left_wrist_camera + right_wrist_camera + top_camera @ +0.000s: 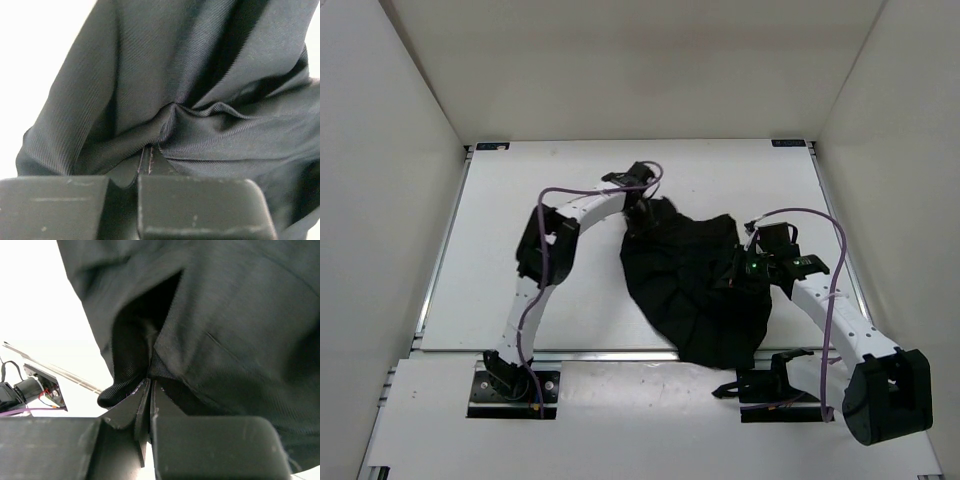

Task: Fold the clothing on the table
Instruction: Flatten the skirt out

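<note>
The black clothing (695,285) lies bunched in the middle of the white table (500,270), its lower part reaching the near edge. My left gripper (642,212) is at the garment's upper left corner, shut on a pinched fold of the clothing (200,110); the fabric gathers into its closed fingertips (156,165). My right gripper (752,268) is at the garment's right side, shut on the clothing (240,330), with cloth bunched over its fingertips (165,400). The jaw tips of both are partly buried in fabric.
Thin metal rails (442,250) run along the table's left and right sides, with white walls (380,180) close around. The arm bases (515,390) sit on the near ledge. Bare tabletop shows left of the garment and behind it.
</note>
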